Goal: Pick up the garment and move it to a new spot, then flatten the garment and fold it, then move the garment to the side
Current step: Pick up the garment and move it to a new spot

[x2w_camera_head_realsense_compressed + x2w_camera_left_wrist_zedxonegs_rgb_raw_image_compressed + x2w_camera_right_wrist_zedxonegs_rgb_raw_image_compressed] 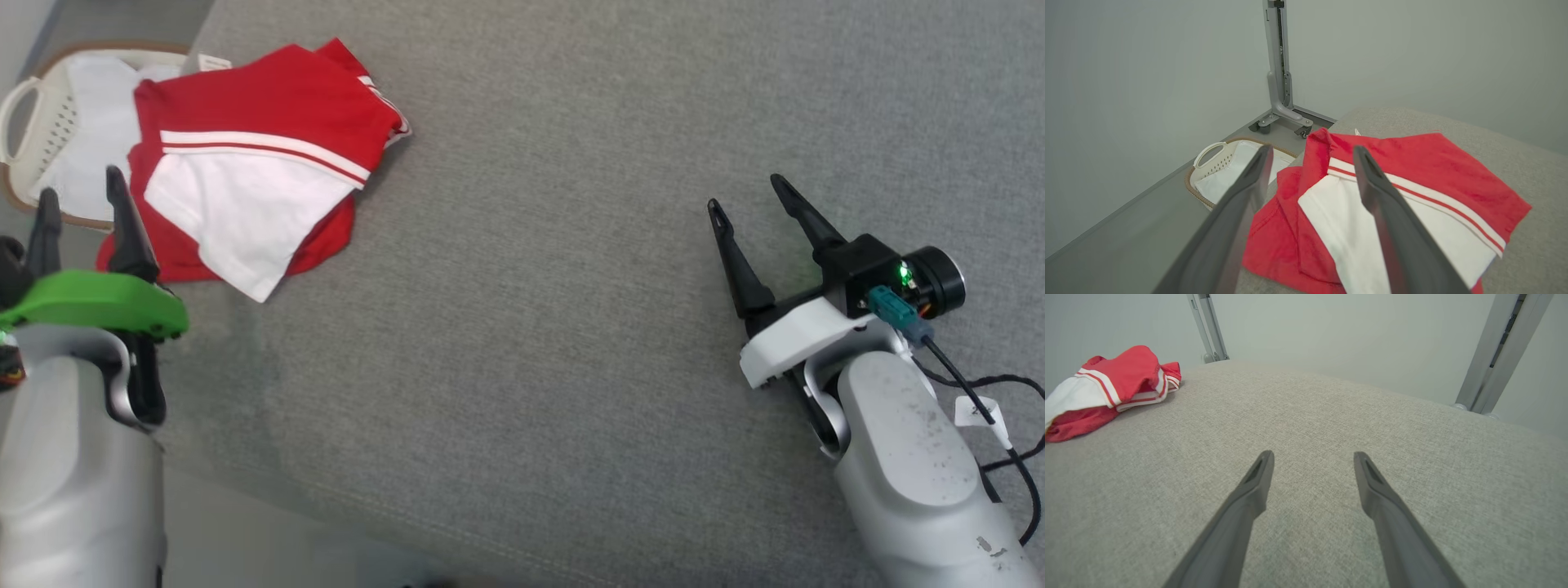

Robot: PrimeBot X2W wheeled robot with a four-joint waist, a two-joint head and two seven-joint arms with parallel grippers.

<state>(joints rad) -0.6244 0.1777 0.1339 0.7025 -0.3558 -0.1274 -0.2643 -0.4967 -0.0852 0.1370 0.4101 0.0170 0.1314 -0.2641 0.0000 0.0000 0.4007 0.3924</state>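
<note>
The left gripper (80,181) stands wide, its two dark fingers spread and holding nothing. The folded red and white garment (253,163) lies just ahead of its fingertips and slightly to their right, at the edge of the grey upholstered surface (571,327). A white laundry basket (51,122) (perforated walls, brown rim) sits on the floor ahead of the left finger, beside that edge. The right gripper (744,190) is also spread wide and empty over bare grey fabric. The garment is well apart from it, far off to its left and ahead.
</note>
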